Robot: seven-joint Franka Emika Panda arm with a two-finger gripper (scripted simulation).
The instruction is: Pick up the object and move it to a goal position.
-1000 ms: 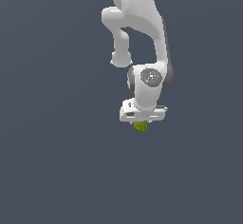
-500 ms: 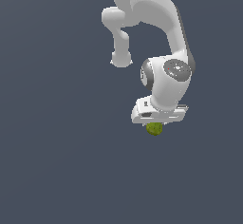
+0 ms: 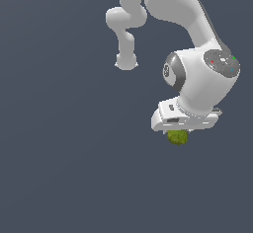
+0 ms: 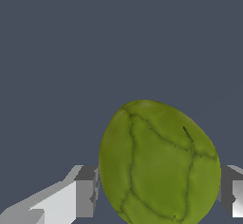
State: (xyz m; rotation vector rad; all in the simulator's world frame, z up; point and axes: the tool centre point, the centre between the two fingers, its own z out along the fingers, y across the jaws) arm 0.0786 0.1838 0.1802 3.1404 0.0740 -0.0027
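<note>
Object [image 3: 177,137], lumpy yellow-green blob, hung under white tool [image 3: 178,134] in exterior view, toward that view's right, arm [image 3: 197,44] bent above. Wrist view: object [image 4: 159,163] sat between grey fingers [image 4: 85,192], tool clenched on it.

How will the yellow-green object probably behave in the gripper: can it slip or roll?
The object looks rounded and egg-like, so it would probably roll if released. Its lumpy, veined surface may give the fingers some hold, yet the curved sides could let it twist. It seems small beside the gripper, so likely light.
</note>
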